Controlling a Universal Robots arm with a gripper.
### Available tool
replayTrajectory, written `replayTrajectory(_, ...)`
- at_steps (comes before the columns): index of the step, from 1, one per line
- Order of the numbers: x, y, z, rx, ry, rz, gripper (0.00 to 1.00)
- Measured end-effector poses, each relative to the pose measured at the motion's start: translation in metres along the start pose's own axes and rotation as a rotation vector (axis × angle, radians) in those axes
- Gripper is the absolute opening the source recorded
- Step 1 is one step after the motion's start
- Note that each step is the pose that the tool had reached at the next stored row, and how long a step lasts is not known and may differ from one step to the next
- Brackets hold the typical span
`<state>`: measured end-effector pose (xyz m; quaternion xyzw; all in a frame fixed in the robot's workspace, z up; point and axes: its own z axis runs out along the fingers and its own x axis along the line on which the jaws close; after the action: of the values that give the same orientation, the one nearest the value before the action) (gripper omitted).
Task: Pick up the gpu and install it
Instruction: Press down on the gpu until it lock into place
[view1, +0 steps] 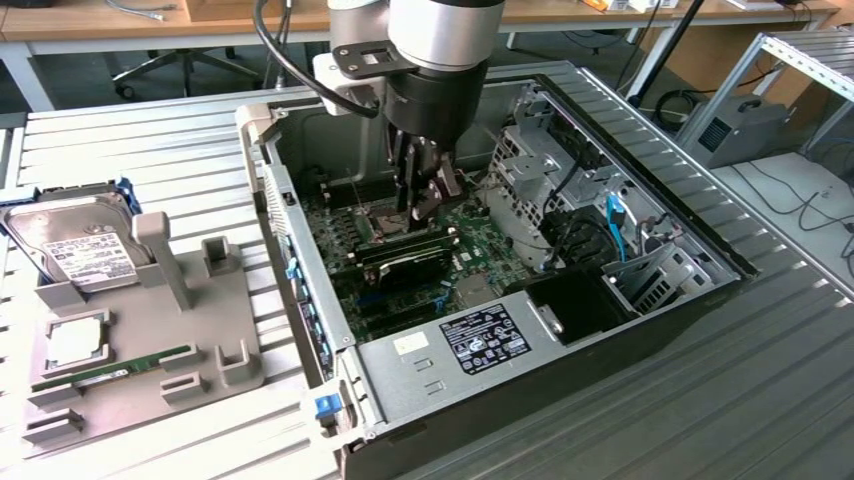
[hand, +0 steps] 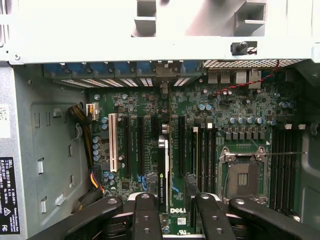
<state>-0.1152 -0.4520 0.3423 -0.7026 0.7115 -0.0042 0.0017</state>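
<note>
Claw (hand: 167, 210) over gpu (hand: 163, 172), open computer case (view1: 441, 385), slatted metal table (view1: 747, 390)

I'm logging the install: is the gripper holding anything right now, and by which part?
Cannot tell. The gpu stands on edge on the motherboard at the gripper, but no grip shows.

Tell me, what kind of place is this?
Probably a robotics lab or test workshop: an open computer case lies on a metal workbench, spare parts sit in a grey holder, and desks line the back.
</note>
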Motion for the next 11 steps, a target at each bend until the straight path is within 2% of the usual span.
replayTrajectory(7, 0.0000, 0.0000, 0.0000, 0.0000, 0.0000, 0.000, 0.34)
replayTrajectory(8, 0.0000, 0.0000, 0.0000, 0.0000, 0.0000, 0.000, 0.26)
replayTrajectory(9, 0.0000, 0.0000, 0.0000, 0.0000, 0.0000, 0.000, 0.26)
replayTrajectory(10, 0.0000, 0.0000, 0.0000, 0.0000, 0.0000, 0.000, 0.20)
replayTrajectory(11, 0.0000, 0.0000, 0.0000, 0.0000, 0.0000, 0.000, 0.20)
